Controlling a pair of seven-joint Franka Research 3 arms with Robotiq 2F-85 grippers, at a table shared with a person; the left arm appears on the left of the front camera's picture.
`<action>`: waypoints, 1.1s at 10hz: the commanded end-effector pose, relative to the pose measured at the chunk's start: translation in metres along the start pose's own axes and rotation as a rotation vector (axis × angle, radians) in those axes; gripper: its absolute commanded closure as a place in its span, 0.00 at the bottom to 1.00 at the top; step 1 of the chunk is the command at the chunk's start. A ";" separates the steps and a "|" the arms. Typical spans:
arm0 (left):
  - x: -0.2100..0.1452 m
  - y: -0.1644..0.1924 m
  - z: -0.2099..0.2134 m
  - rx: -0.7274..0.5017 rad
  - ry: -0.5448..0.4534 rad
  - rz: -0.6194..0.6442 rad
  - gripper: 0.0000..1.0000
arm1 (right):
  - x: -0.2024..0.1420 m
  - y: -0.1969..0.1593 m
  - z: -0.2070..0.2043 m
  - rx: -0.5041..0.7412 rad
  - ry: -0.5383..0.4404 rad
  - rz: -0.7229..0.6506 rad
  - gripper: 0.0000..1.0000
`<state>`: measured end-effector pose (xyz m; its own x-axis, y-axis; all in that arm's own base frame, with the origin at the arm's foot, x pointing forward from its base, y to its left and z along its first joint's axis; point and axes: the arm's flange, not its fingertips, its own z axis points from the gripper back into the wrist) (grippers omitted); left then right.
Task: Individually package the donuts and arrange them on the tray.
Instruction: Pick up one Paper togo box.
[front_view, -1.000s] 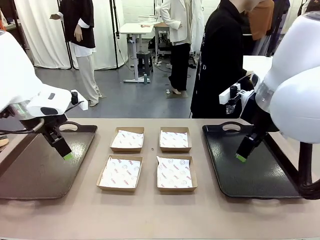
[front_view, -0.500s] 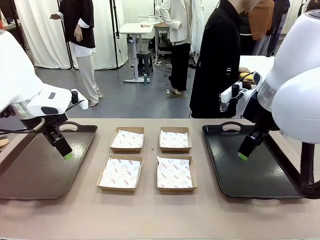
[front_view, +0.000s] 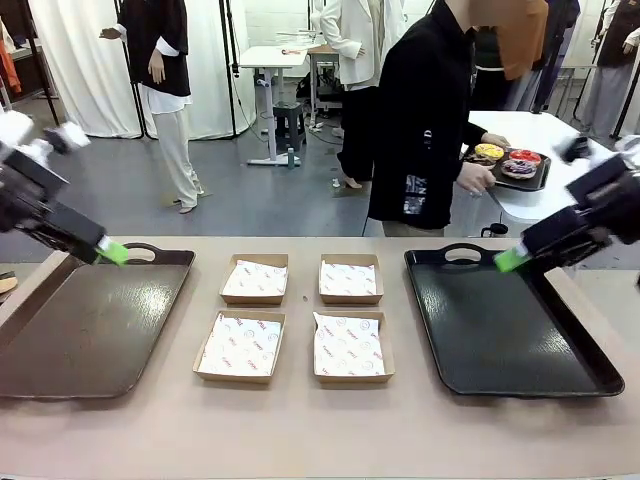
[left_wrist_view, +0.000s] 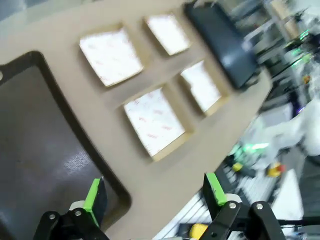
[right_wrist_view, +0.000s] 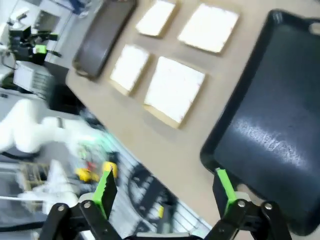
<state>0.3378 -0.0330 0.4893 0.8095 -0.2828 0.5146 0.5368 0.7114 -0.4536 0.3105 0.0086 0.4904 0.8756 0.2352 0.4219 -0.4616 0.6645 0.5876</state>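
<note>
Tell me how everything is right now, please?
Left tool, open, holding nothing.
Right tool, open, holding nothing.
Four paper-lined brown cardboard boxes, open, just paper inside.
Glossy brown rectangular tray, bare.
Glossy black rectangular tray, bare.
Colourful iced ring donuts, unpacked, on small dark tray in person's hand.

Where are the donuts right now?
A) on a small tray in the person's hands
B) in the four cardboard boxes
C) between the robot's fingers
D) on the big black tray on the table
A: the donuts lie on a small dark tray gripped by the person's hand, and the boxes hold no donut.
</note>
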 end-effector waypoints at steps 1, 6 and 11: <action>-0.035 0.030 0.028 -0.276 -0.227 0.142 0.00 | -0.045 -0.030 0.005 0.211 -0.150 -0.168 0.00; -0.072 0.097 0.057 -0.505 -0.215 0.290 0.00 | -0.081 -0.087 0.048 0.274 -0.169 -0.357 0.00; -0.091 0.130 0.063 -0.549 -0.165 0.348 0.00 | -0.103 -0.119 0.066 0.314 -0.181 -0.414 0.00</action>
<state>0.3178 0.1213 0.4239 0.9434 0.0312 0.3301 0.3057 0.3034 -0.9025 0.2641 -0.1401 0.4203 0.9683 -0.1652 0.1875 -0.1000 0.4314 0.8966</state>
